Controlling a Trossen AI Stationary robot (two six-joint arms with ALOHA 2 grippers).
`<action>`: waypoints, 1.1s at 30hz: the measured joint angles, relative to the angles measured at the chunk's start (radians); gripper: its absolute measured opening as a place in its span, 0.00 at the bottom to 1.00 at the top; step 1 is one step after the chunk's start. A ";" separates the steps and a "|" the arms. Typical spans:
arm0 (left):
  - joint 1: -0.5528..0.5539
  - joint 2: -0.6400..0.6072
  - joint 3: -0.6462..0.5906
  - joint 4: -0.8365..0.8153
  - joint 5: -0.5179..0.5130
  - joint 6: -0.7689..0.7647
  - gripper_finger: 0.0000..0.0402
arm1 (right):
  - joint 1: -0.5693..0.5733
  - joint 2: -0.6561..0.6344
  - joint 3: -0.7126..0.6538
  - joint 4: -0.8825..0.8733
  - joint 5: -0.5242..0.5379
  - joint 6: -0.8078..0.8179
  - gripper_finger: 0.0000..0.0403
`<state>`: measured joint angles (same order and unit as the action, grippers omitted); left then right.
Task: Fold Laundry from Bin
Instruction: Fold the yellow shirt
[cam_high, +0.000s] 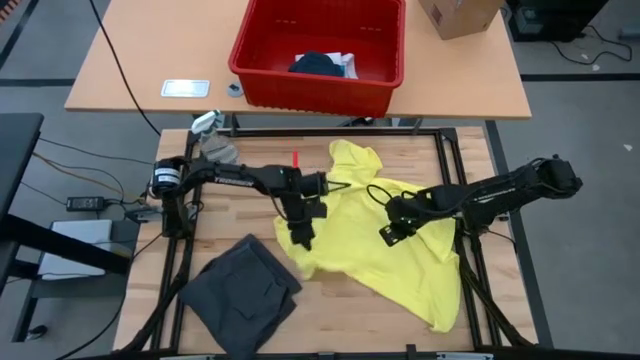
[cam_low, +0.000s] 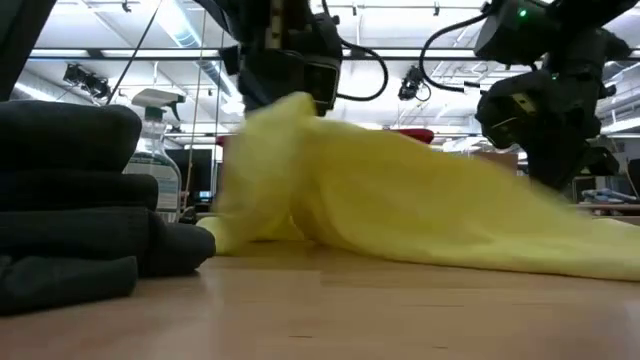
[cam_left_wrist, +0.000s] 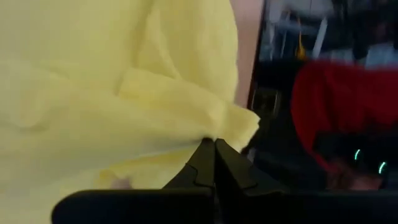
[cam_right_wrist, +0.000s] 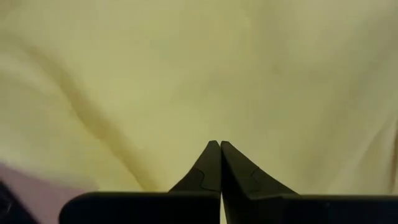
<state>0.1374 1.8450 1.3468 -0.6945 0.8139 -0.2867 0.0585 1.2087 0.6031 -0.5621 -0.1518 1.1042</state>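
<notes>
Left hand (cam_left_wrist: 214, 146) pinching yellow garment (cam_high: 400, 240), right hand (cam_right_wrist: 220, 148) seemingly too; wooden table (cam_high: 340, 320), workshop behind.

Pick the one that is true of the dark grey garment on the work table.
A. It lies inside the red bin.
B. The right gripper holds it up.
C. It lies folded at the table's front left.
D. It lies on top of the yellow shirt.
C: the dark grey garment lies folded at the table's front left, beside the yellow shirt.
</notes>
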 joint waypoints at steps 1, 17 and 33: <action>0.001 0.000 0.000 -0.011 0.000 0.034 0.01 | -0.008 0.000 -0.001 -0.003 -0.023 -0.013 0.01; 0.204 0.011 0.047 0.203 -0.128 0.100 0.03 | -0.096 0.000 -0.002 -0.053 0.070 0.029 0.01; 0.255 0.035 0.128 0.070 -0.108 0.243 0.37 | -0.149 0.000 -0.003 -0.069 -0.061 -0.103 0.01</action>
<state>0.3922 1.8797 1.4751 -0.6243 0.7060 -0.0440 -0.0903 1.2087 0.6003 -0.6308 -0.2129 1.0016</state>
